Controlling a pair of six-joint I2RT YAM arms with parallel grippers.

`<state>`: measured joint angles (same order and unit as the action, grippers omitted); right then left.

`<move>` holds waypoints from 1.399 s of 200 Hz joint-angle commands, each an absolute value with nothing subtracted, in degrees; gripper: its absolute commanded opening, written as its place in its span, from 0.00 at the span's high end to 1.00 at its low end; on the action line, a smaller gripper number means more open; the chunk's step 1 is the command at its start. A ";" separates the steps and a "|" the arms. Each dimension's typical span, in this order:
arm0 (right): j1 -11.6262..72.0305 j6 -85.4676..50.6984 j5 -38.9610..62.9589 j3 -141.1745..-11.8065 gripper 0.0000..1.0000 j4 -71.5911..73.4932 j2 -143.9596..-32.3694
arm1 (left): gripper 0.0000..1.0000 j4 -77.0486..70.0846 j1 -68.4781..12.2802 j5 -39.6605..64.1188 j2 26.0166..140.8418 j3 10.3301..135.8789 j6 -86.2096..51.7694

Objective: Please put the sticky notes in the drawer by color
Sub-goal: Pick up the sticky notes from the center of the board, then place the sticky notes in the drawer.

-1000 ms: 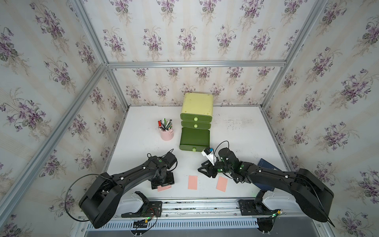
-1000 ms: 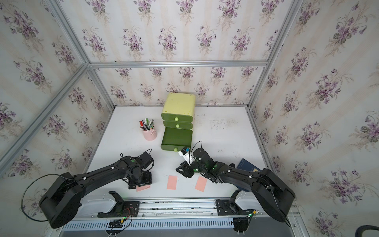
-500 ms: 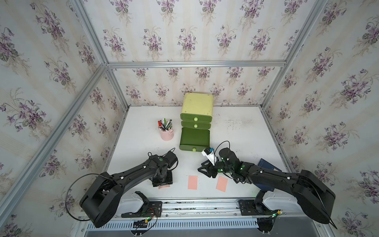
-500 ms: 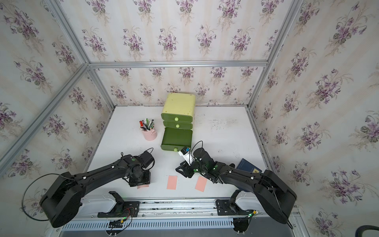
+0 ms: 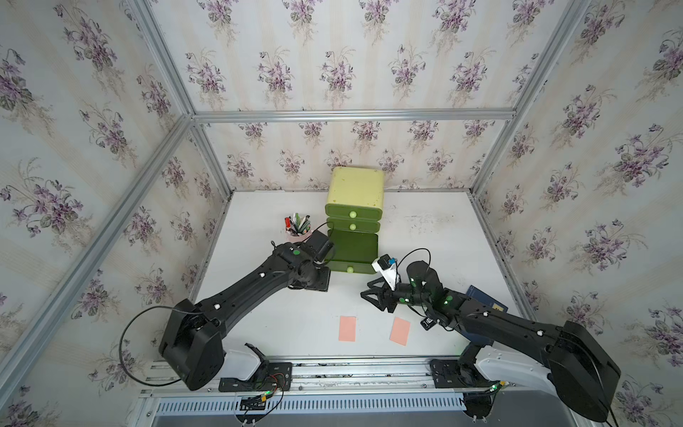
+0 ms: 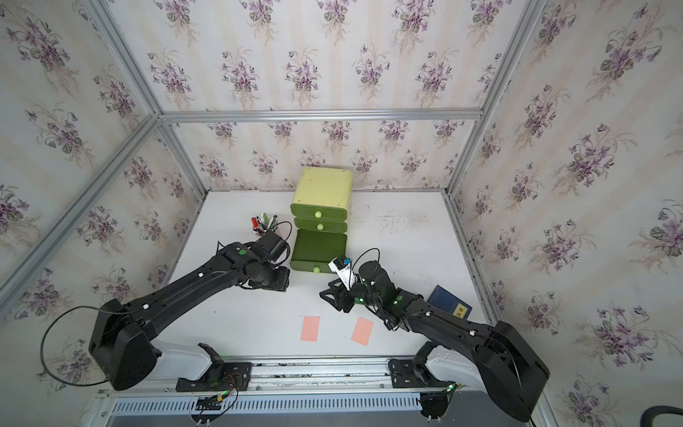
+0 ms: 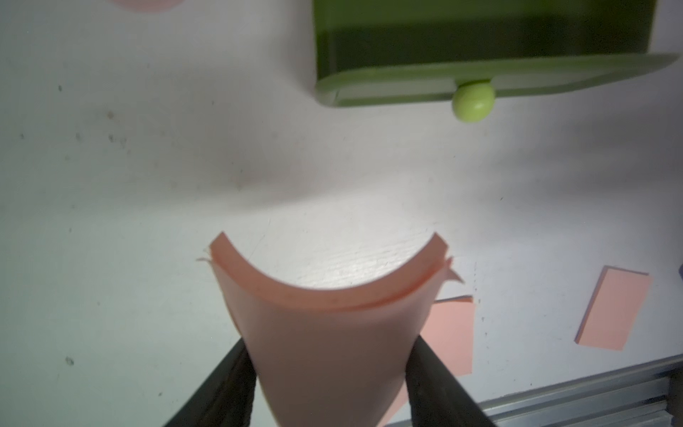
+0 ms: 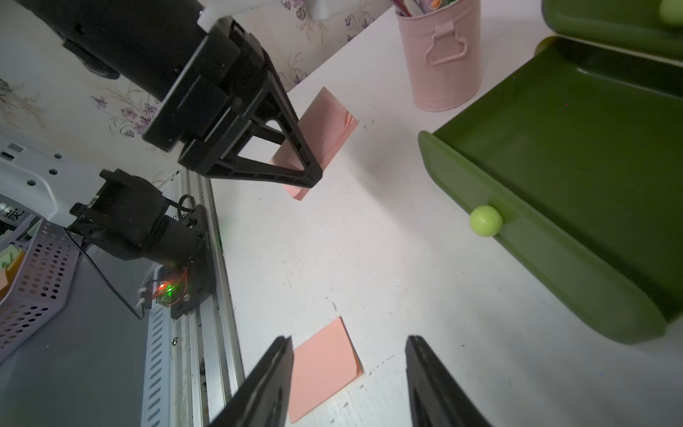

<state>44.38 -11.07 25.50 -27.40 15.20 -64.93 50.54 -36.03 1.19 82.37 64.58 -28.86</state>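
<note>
Left wrist: left jaws grasp salmon sticky notes [image 7: 325, 332], bowed between them.
Likely pinched edgewise for carrying to the open bottom drawer [image 7: 388, 83] ahead; right jaws, released, hover over another note [image 8: 321, 366].

Left arm [image 5: 255, 283] reaches forward, jaws gripping; right arm [image 5: 499, 324] raised, jaws parted.

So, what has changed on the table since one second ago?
The left end effector took hold of a pink sticky note, lifted it from the front of the table and carried it toward the open bottom drawer. The right end effector rose slightly and the two other pink notes stayed.
</note>
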 commanded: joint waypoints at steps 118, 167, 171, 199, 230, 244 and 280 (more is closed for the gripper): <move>41.57 -13.01 17.12 -19.95 0.41 11.42 -46.96 | 0.38 56.75 -32.67 -1.77 111.02 97.87 -15.83; 41.61 -13.89 15.54 -17.95 0.39 12.49 -44.24 | 0.38 52.99 -32.43 -0.10 111.39 96.08 -17.95; 41.57 -13.84 15.64 -17.95 0.39 12.51 -44.41 | 0.38 52.21 -32.44 0.04 111.28 95.38 -18.21; 41.58 -13.80 16.16 -18.19 0.39 12.90 -45.60 | 0.38 48.47 -32.43 -0.30 111.18 91.61 -19.51; 41.57 -14.21 16.63 -18.03 0.39 13.57 -46.49 | 0.37 46.77 -32.52 -1.38 110.85 90.61 -19.48; 41.60 -14.23 16.47 -17.78 0.39 13.61 -46.45 | 0.37 45.83 -32.52 -1.75 109.88 90.21 -19.42; 41.57 -14.06 15.97 -17.07 0.39 14.28 -46.88 | 0.37 46.06 -32.52 -1.60 111.41 91.35 -19.47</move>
<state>41.56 -13.74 16.12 -17.43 12.47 -46.61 47.24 -32.56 -0.69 110.80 91.33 -19.09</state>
